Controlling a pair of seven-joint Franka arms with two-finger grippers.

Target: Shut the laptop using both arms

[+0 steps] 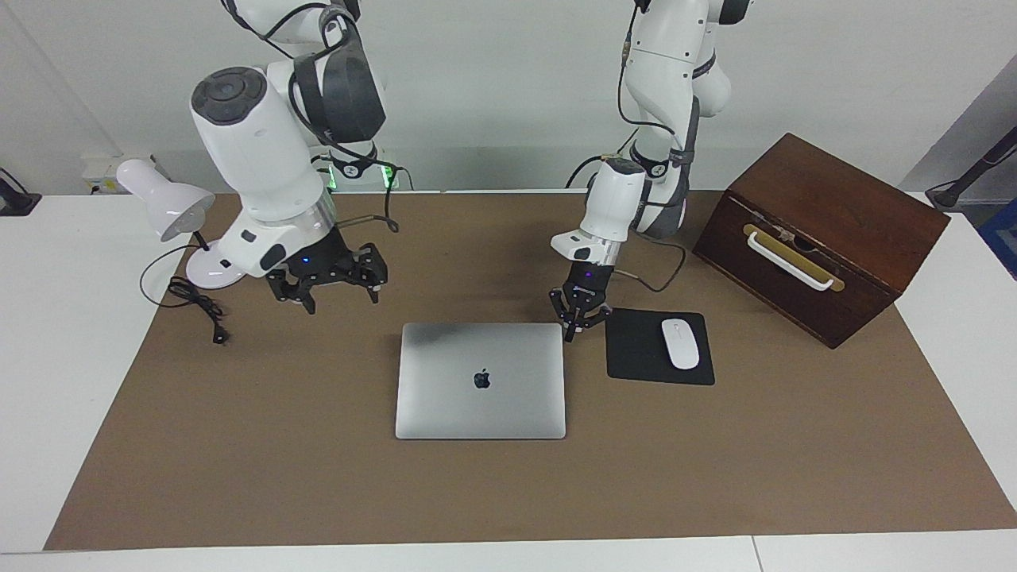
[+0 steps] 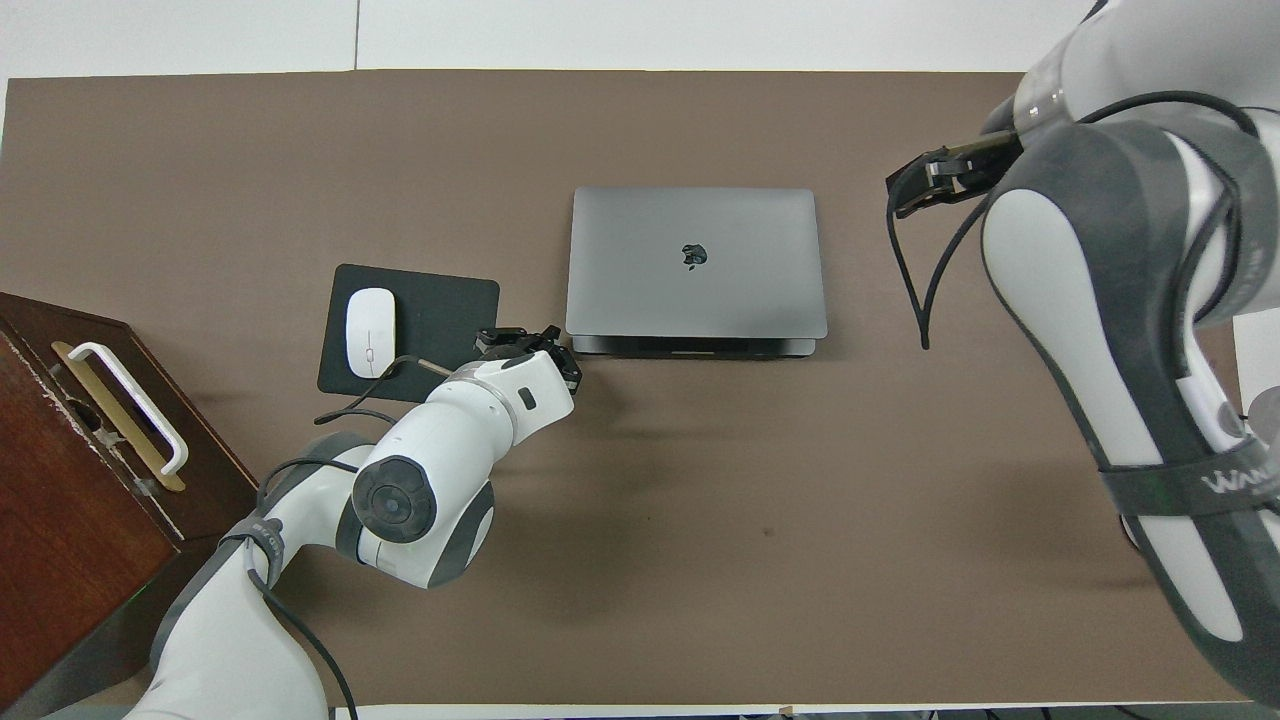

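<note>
Two grippers on your sheet, neither touching the laptop (image 1: 481, 380). Your left gripper (image 1: 582, 319) points down just beside the laptop's corner nearest the robots on the left arm's side, between the lid and the black mousepad (image 1: 636, 349); its fingers (image 1: 570, 326) are shut and hold nothing, tips close to the brown mat (image 1: 318, 477). Your right gripper (image 1: 330, 280) hangs in the air well apart from the laptop, toward the right arm's end of the table, over bare mat; its fingers are splayed wide, also holding nothing. You can see the laptop shut flat, apple logo up, lying square on the mat about midway along the table; the overhead view shows the lid (image 2: 695, 262) down on its base with only a thin dark seam along the edge nearest the robots. Beside the laptop toward the left arm's end sits the mousepad with a white mouse (image 1: 680, 344) on it, and past that a dark wooden box (image 1: 818, 230) with a white handle. Toward the right arm's end from the laptop stand a white desk lamp (image 1: 171, 210) and its black cord (image 1: 199, 306).
</note>
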